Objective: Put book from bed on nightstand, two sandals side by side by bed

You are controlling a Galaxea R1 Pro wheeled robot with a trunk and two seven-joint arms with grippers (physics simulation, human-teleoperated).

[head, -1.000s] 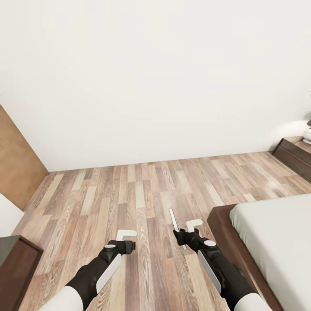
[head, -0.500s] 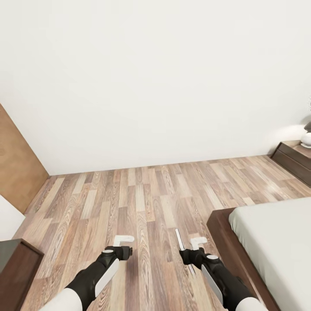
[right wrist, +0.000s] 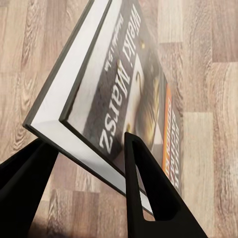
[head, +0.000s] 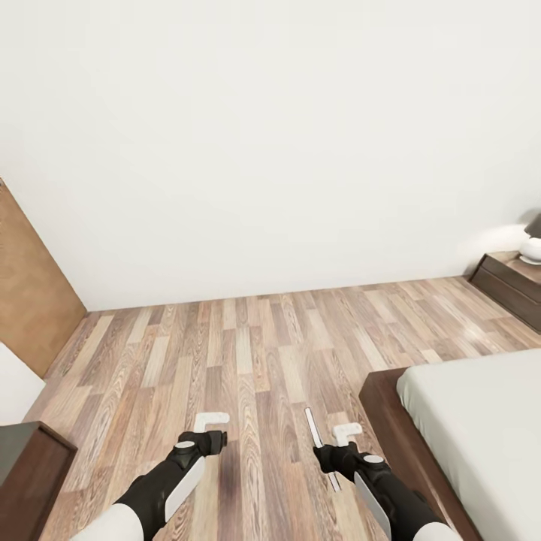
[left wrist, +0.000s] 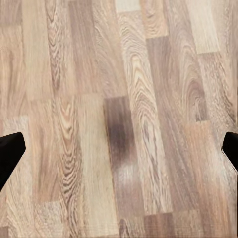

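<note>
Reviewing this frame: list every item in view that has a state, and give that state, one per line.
Book: held edge-up in the right gripper, above the wood floor, off the bed.
Right gripper: shut on the book.
Left gripper: open, holding nothing, over bare floor.
Bed: visible part of the mattress bare.
Nightstand: against the far wall, drawers shut, a lamp on top.
Door: at the left edge; open or shut, cannot tell.
</note>
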